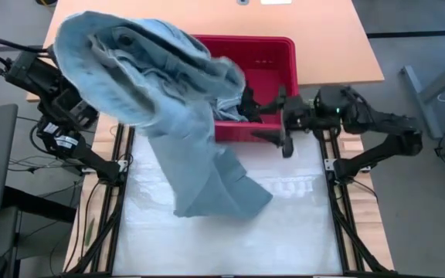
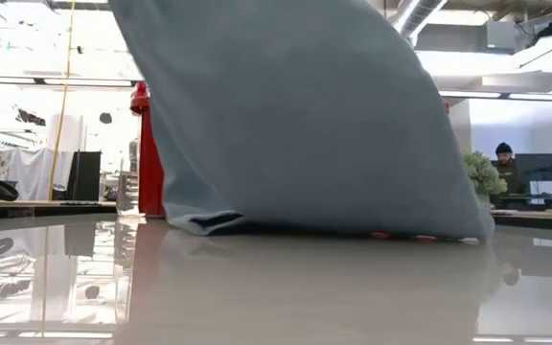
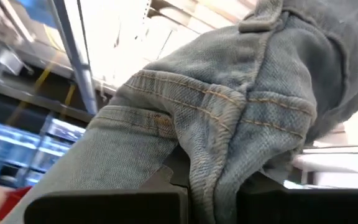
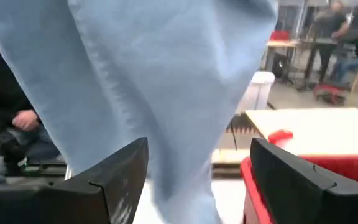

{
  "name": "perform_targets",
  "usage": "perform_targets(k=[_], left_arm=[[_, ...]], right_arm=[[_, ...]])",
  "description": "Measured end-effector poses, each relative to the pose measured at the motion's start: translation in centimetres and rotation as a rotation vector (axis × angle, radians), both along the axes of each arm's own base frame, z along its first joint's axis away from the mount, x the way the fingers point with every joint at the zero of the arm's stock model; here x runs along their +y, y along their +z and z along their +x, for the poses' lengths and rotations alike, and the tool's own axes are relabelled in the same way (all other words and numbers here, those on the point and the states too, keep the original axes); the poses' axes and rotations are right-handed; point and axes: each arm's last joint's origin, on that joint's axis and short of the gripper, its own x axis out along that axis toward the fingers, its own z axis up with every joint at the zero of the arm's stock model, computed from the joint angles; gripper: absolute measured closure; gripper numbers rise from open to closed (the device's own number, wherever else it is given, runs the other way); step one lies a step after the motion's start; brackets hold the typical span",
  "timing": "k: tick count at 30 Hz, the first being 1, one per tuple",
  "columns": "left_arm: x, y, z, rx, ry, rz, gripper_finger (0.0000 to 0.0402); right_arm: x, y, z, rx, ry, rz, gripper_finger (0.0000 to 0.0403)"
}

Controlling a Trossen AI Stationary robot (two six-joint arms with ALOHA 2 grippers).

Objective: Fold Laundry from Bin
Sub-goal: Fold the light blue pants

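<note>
My left gripper (image 3: 213, 186) is pinched tight on the waistband of a light blue denim garment (image 1: 157, 85), lifted high over the table's far left corner, its lower end trailing onto the white table (image 1: 300, 224). My right gripper (image 1: 284, 127), fingers spread, moves high above the red plastic bin's (image 1: 280, 58) near rim. I should lift until the hem clears, then have the right catch a free edge.

Dark jointed arms w/ black cables, matte pincer (image 1: 284, 123)

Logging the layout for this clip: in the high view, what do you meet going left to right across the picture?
Left arm → lifted jeans → red bin → right tool → right arm.
</note>
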Motion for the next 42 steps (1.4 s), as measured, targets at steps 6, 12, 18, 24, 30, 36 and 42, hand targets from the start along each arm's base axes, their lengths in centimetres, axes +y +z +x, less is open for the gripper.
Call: perform_targets(k=[6, 12, 18, 24, 30, 36, 42], left_arm=[[-0.6, -0.4, 1.3, 0.026, -0.09, -0.035, 0.0389], [-1.1, -0.8, 2.0, 0.06, -0.129, -0.046, 0.0389], [-2.4, -1.3, 2.4, 0.122, -0.175, -0.045, 0.0389], [-3.6, -1.8, 2.4, 0.191, -0.124, -0.058, 0.0389], [-4.4, -2.5, 3.6, 0.237, -0.095, -0.046, 0.0389], [-5.0, -3.1, 4.4, 0.276, -0.11, -0.063, 0.0389], [-6.0, -3.1, 4.2, 0.286, -0.107, -0.092, 0.0389]], right_arm=[[-1.3, -1.2, 4.2, -0.057, 0.16, 0.015, 0.0097], [-2.6, -2.1, 7.0, -0.124, 0.232, 0.011, 0.0097], [-4.7, -2.6, 7.8, -0.13, 0.196, -0.031, 0.0097], [-6.6, -2.6, 9.4, -0.276, 0.352, 0.002, 0.0097], [-5.7, -3.7, 11.9, -0.376, 0.413, -0.017, 0.0097], [-5.0, -4.4, 13.1, -0.439, 0.385, -0.083, 0.0097], [-4.4, -4.1, 12.7, -0.426, 0.362, -0.138, 0.0097]])
